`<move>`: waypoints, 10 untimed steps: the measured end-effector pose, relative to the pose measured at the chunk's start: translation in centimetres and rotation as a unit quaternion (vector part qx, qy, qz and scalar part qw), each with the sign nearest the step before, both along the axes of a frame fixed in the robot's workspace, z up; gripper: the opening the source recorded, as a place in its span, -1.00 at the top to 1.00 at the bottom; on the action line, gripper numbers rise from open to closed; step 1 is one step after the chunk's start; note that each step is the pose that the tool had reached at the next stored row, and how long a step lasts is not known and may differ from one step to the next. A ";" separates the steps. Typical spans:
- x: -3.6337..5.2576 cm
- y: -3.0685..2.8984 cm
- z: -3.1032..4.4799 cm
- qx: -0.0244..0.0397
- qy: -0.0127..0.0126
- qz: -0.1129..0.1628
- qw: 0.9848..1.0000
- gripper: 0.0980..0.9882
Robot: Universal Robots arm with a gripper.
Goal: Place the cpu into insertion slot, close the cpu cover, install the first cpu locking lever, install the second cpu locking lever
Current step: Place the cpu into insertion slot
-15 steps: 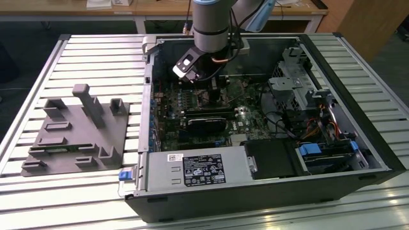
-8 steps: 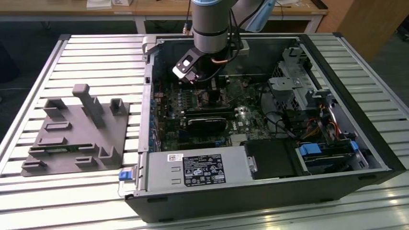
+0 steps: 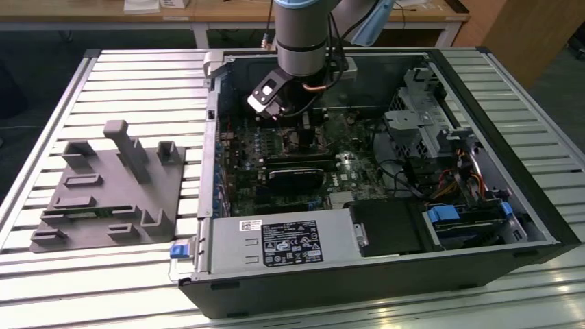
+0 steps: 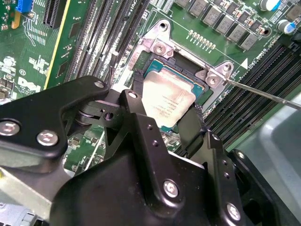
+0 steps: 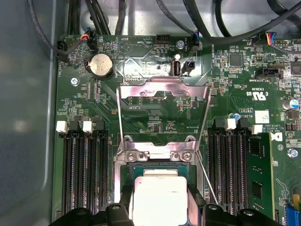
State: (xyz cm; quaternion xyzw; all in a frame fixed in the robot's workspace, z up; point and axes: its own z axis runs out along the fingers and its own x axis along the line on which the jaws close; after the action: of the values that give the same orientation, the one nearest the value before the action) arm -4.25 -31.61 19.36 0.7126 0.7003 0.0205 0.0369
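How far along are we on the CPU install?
Nothing looks finished yet. In hand: the gripper holds the cpu between its fingers, at the insertion slot, apparently not yet seated. Left: the cpu cover stands swung open, and a locking lever sticks out unlatched.

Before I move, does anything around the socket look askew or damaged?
Nothing stands out. The cpu is in the gripper, squarely over the insertion slot, and the cpu cover is swung open, clear of it. No bent or loose parts visible.
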 end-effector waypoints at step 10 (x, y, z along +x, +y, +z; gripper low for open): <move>0.00 0.00 -0.14 0.000 0.000 0.000 1.000 0.01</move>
State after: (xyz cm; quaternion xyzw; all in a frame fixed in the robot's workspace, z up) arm -4.24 -31.61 19.22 0.7126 0.7003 0.0203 0.0370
